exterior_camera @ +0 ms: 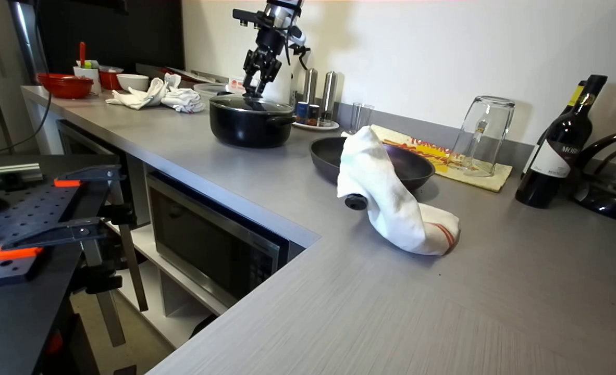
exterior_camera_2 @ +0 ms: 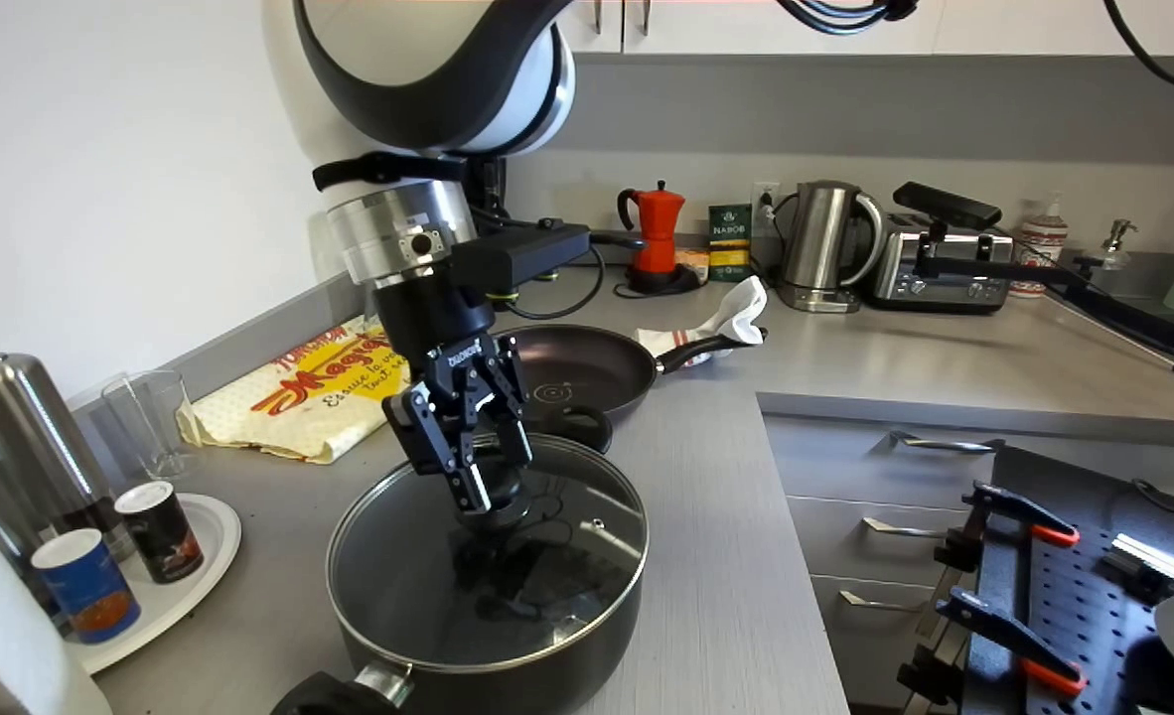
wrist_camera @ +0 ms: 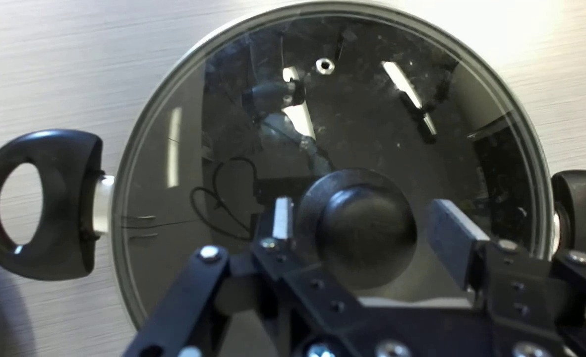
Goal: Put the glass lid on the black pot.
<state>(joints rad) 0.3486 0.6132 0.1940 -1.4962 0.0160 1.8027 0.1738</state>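
Task prob nearly done imo: the glass lid [wrist_camera: 342,141] is on the black pot [exterior_camera: 250,125], which stands on the counter [exterior_camera: 365,297], & the lid looks level in both exterior views. My gripper [wrist_camera: 366,220] is spread w/ the knob [wrist_camera: 367,235] betw the two pads [wrist_camera: 451,243], a bit of space on each side in the wrist view, so I'm not holding anything rn. Can't vouch for a full seat tho, bc my own parts hide some of the lid's edge there. So: covering the pot = done, afaict. What's left, as I judge it: lift straight up w/o a pad catching the knob, get clear, then quick check that the lid's sitting flat; if it's off, a small nudge
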